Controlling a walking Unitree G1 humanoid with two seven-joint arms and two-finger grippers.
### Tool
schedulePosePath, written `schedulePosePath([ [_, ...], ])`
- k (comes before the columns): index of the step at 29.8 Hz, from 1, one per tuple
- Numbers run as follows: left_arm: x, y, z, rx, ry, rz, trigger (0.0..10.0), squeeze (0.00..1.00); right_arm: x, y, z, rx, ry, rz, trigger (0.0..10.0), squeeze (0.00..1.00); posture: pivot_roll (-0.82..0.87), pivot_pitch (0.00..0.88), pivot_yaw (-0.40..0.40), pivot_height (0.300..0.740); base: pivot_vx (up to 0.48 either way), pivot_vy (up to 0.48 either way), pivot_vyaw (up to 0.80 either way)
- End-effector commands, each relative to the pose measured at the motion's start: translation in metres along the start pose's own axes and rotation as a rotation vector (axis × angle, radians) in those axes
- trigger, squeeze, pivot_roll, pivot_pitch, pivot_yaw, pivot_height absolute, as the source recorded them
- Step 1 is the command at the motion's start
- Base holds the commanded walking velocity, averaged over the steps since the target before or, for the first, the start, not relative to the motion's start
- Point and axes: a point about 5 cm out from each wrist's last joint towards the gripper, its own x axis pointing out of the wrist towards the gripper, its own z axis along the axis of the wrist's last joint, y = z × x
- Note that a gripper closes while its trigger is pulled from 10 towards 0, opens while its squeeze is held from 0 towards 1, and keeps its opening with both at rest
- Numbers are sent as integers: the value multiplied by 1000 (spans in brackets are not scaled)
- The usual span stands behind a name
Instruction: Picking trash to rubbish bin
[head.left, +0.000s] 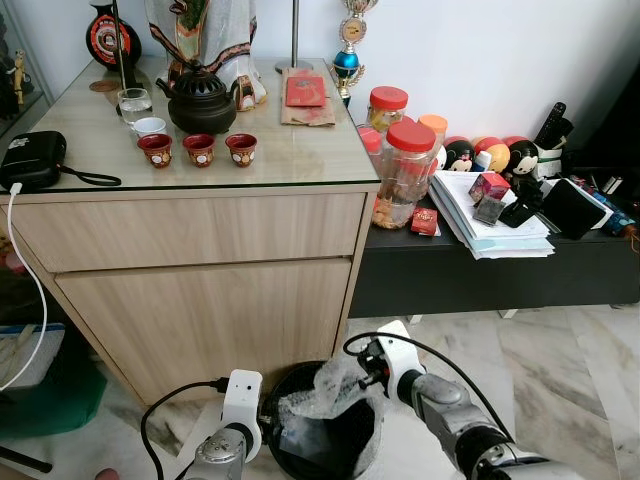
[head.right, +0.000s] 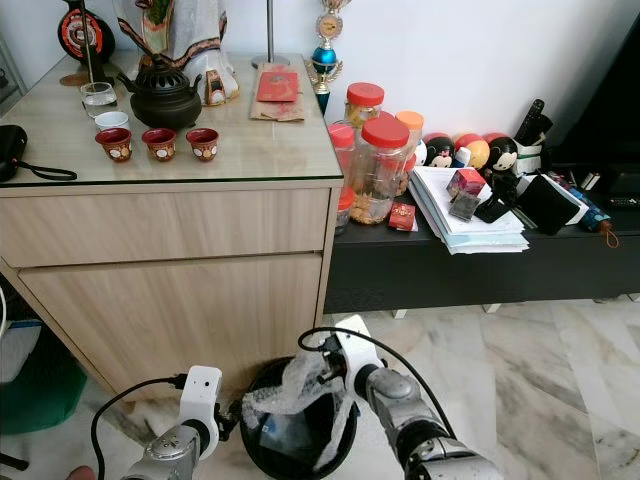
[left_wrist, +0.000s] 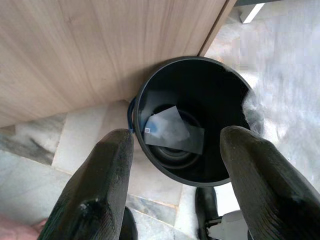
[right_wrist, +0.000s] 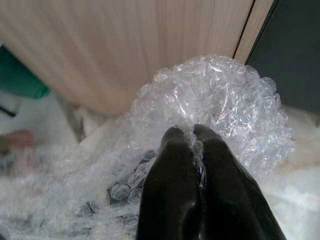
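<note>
Bubble wrap (right_wrist: 215, 100) hangs over the black bin's (left_wrist: 150, 85) rim, pinched tight between my right gripper's (right_wrist: 194, 131) closed fingers, while my left gripper (left_wrist: 175, 145) hovers above the bin mouth, fingers spread wide and empty, beside the wooden cabinet (head.left: 200, 290).

Before me the marble floor (head.left: 560, 370) carries the black rubbish bin (head.left: 300, 455), standing just beside my wooden cabinet (head.left: 200, 290). A green tub (head.left: 50, 395) also sits on the floor, at my left.
</note>
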Motion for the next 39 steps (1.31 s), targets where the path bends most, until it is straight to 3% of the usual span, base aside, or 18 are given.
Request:
schedulePosePath([
  [1,0,-3,0,13,1,-17,10000,0,1,-3,11,2,-47,-20,10000,0,32,27,-107,740,0,0,0],
  [4,1,-4,1,11,-4,-22,10000,0,3,-3,21,20,-92,-29,10000,0,34,29,-110,740,0,0,0],
  [13,1,-5,3,8,-9,-26,10000,0,2,-4,18,14,-81,-41,10000,0,34,25,-112,740,0,0,0],
  [14,1,-5,3,8,-9,-26,10000,0,2,-5,18,25,-85,-45,10000,1000,34,25,-112,740,0,0,0],
  [39,2,-7,3,3,-6,-28,10000,0,1,-6,19,40,-102,-49,10000,1000,35,27,-119,740,0,0,0],
])
